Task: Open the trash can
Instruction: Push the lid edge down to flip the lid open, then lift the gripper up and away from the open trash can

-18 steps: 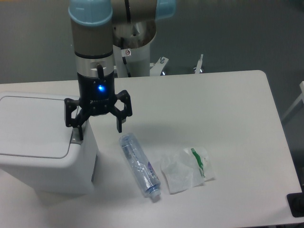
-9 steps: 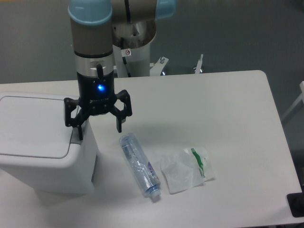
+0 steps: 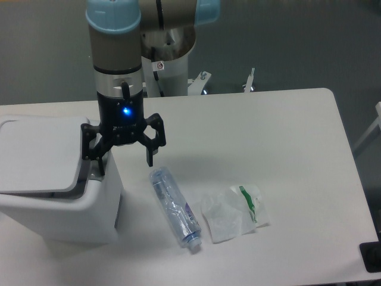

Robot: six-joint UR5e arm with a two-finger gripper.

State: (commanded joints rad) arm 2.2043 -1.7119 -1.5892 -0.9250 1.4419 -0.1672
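Jaws spread wide, holding nothing, one finger at the trash can rim (lid lifted slightly); desk carries one bottle, one wrapper.

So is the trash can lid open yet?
Just starting to open: the lid of the trash can has lifted off the rim at the gripper side, showing a dark gap.

Single fixed camera, high front view angled down at the table, mid-range; arm base at 12 o'clock, bin at 8 o'clock.
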